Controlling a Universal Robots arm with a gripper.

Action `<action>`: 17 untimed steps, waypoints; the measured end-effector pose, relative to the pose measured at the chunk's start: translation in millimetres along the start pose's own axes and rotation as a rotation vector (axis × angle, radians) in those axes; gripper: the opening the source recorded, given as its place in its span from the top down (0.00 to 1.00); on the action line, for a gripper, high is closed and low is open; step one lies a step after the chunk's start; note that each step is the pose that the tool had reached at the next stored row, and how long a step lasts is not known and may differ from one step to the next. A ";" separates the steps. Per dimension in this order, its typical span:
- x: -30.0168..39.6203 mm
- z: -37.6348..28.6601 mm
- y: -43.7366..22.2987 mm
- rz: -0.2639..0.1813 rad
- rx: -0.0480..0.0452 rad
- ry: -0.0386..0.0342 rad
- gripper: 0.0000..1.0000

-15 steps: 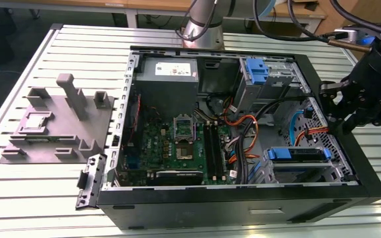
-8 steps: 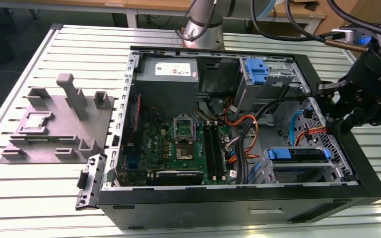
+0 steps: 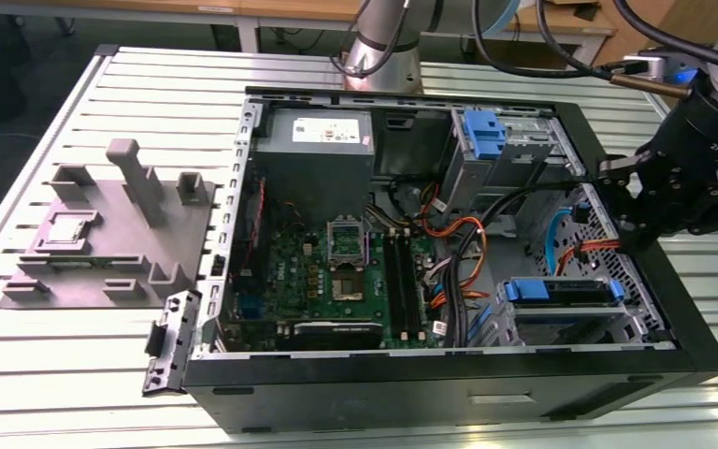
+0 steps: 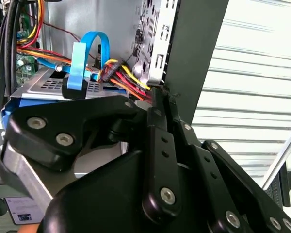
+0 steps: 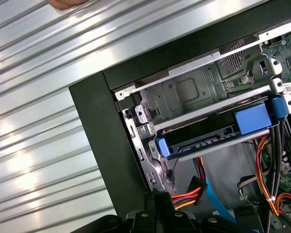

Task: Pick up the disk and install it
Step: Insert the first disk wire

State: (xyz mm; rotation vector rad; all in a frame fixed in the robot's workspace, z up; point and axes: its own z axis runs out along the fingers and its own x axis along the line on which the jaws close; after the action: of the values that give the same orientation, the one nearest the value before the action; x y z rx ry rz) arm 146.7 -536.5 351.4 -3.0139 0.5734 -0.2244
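The slatted metal desk carries one open computer case lying on its side, and one grey plastic fixture right beside it on the exterior view's left. One robot arm hangs over the case wall on the exterior view's right.

The disk, one in number, already sits in the drive cage in the case's corner, its blue rails showing; in the first wrist view it lies in the slot under one empty bay. A second blue bracket stands at the case's far end.

The gripper is closed on the bundle of coloured cables, its tips just beside the case wall.

The install looks all but done; I judge the work to be at its closing stage, the gripper clear of the disk.
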 end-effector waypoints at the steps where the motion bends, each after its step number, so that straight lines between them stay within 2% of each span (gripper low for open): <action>1: 0.0 -0.1 0.0 0.000 0.0000 0.0000 0.83; 3: 0.4 -3.1 -0.4 0.000 -0.0011 0.0004 0.83; 9: -0.3 -3.3 -0.1 0.000 -0.0018 0.0007 0.83; 13: -7.8 -4.6 2.9 0.001 -0.0024 0.0010 0.83; 17: -7.9 -4.2 2.9 0.067 -0.0113 0.0071 0.83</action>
State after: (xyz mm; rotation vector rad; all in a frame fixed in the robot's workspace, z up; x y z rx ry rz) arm 137.7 -536.5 354.3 -2.9996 0.6772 -0.2289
